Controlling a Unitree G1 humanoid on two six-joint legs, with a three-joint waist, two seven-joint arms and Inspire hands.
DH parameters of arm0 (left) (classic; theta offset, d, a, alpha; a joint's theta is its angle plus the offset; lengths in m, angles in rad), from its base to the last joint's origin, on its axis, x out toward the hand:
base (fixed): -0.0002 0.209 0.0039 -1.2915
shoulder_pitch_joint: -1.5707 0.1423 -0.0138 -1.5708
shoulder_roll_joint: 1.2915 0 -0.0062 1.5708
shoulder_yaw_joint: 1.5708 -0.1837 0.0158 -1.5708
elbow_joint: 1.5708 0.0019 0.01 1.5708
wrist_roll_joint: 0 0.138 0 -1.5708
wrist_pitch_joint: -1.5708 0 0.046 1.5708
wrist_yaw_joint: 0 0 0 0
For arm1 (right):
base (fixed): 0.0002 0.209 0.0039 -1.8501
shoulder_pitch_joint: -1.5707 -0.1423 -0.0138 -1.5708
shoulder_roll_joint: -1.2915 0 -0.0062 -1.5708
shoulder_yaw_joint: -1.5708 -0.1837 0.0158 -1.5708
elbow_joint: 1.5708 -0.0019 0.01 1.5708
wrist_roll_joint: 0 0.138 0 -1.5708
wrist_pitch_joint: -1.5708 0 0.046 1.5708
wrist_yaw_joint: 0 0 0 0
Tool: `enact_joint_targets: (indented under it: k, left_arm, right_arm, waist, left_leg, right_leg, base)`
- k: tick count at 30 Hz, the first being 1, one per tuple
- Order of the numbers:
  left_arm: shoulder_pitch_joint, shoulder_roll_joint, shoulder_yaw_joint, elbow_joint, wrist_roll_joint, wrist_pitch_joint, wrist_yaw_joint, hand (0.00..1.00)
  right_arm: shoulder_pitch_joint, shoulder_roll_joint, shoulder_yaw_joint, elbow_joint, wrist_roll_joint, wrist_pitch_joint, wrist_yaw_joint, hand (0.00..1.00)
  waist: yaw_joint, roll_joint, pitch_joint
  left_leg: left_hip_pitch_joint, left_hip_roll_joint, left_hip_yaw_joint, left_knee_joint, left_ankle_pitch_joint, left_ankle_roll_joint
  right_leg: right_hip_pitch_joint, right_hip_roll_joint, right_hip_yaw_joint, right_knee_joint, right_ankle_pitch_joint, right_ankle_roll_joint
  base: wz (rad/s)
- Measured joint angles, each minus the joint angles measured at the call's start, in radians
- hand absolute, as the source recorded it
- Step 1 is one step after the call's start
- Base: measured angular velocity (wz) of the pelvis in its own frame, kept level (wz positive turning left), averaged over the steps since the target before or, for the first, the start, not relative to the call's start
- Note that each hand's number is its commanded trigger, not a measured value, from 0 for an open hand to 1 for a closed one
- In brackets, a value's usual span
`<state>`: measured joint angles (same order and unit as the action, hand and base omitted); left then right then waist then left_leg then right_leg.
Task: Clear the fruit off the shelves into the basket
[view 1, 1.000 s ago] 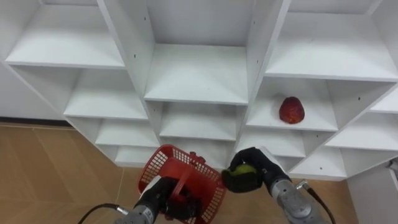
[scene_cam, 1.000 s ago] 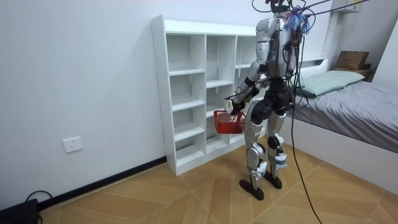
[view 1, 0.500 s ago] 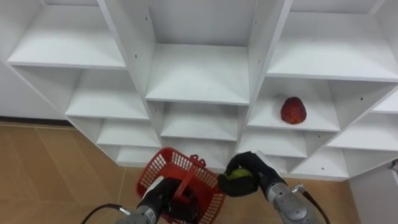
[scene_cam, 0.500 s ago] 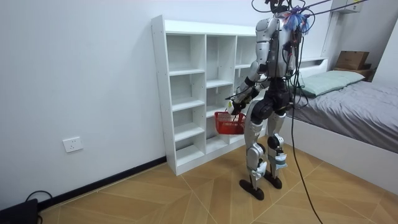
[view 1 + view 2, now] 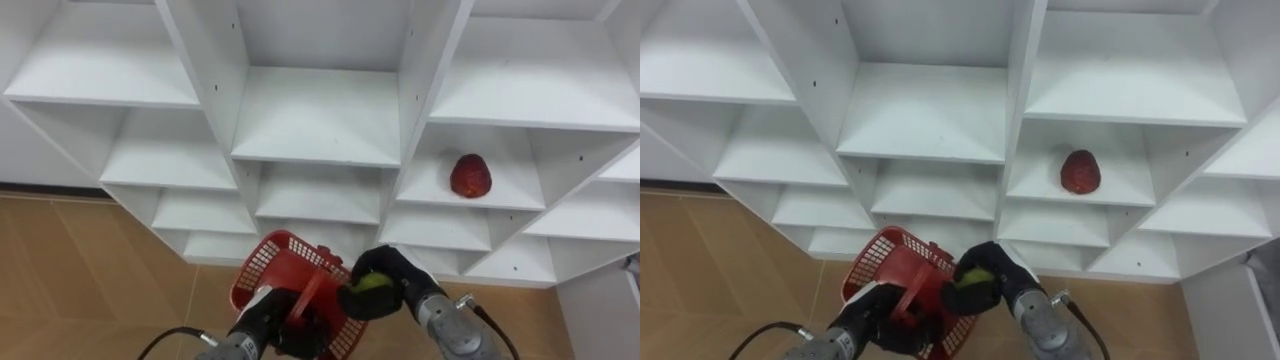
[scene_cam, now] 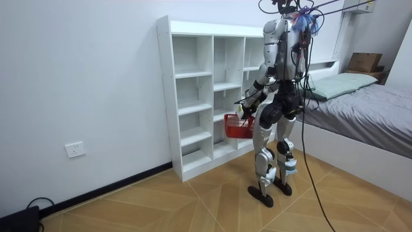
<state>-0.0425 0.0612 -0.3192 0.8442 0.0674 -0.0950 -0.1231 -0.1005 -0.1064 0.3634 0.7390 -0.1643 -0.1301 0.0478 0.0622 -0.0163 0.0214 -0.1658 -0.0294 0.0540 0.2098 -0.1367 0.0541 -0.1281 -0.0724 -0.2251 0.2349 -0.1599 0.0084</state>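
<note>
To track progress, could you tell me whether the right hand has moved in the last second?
Yes: the right hand, shut on the green fruit, moved left, away from the red fruit, toward the basket.

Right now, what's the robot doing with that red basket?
The robot stands at the white shelves. Its left hand grips the red basket by the handle, and its right hand is curled round a green fruit at the basket's rim. A red fruit sits on a shelf, not yet collected.

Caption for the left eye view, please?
Right hand holds a green fruit by the red basket; a red fruit sits on a shelf.
</note>
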Motion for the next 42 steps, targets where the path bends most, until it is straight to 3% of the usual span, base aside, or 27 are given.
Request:
enact_joint_targets:
  k: [20, 36, 38, 40, 41, 42]
  left_arm:
    - [-0.011, -0.001, -0.038, 0.001, 0.0, 0.0, -0.012, 1.0]
    - [-0.02, -0.001, -0.039, 0.001, -0.036, 0.0, -0.016, 1.0]
    - [-0.023, -0.001, -0.039, 0.001, -0.037, 0.0, -0.016, 1.0]
    - [-0.027, -0.001, -0.039, 0.001, -0.037, 0.0, -0.016, 1.0]
    - [-0.028, -0.001, -0.039, 0.001, -0.037, 0.0, -0.016, 1.0]
    - [-0.028, -0.001, -0.039, 0.001, -0.037, 0.0, -0.016, 1.0]
  right_arm:
    - [-0.006, -0.003, 0.029, 0.0, -0.017, 0.0, 0.047, 1.0]
    - [-0.02, -0.001, 0.032, 0.0, -0.017, 0.001, 0.06, 1.0]
    - [-0.029, -0.001, 0.033, 0.002, -0.017, 0.001, 0.065, 0.82]
    - [-0.034, -0.001, 0.039, 0.002, -0.017, 0.001, 0.065, 0.55]
    - [-0.036, -0.001, 0.041, 0.002, -0.017, 0.001, 0.065, 0.11]
    - [-0.036, -0.002, 0.042, 0.002, -0.018, 0.001, 0.065, 0.0]
  waist:
    - [0.0, 0.017, -0.0005]
    - [-0.002, 0.017, 0.0001]
    - [-0.003, 0.016, 0.0005]
    - [-0.003, 0.015, 0.0016]
    - [-0.003, 0.014, 0.0021]
    - [-0.003, 0.014, 0.0023]
  left_leg:
    - [-0.007, 0.001, -0.003, 0.0, 0.0, 0.0]
    - [-0.033, 0.001, -0.001, 0.007, 0.0, 0.0]
    - [-0.034, 0.001, -0.001, 0.01, 0.0, 0.0]
    - [-0.034, 0.001, -0.002, 0.01, 0.0, 0.0]
    - [-0.034, 0.001, -0.002, 0.01, 0.0, 0.0]
    - [-0.034, 0.001, -0.003, 0.01, 0.0, 0.0]
  right_leg:
    - [-0.009, 0.001, 0.002, 0.004, 0.001, -0.001]
    - [-0.033, 0.0, -0.001, 0.009, 0.001, -0.001]
    - [-0.032, -0.001, -0.006, 0.009, 0.001, -0.001]
    - [-0.032, -0.001, -0.005, 0.009, 0.001, -0.001]
    - [-0.032, -0.001, -0.004, 0.009, 0.001, -0.001]
    - [-0.032, -0.001, -0.004, 0.009, 0.001, -0.001]
  base:
    - [0.0]
    - [0.0]
    - [0.0]
    - [0.0]
    - [0.0]
    - [0.0]
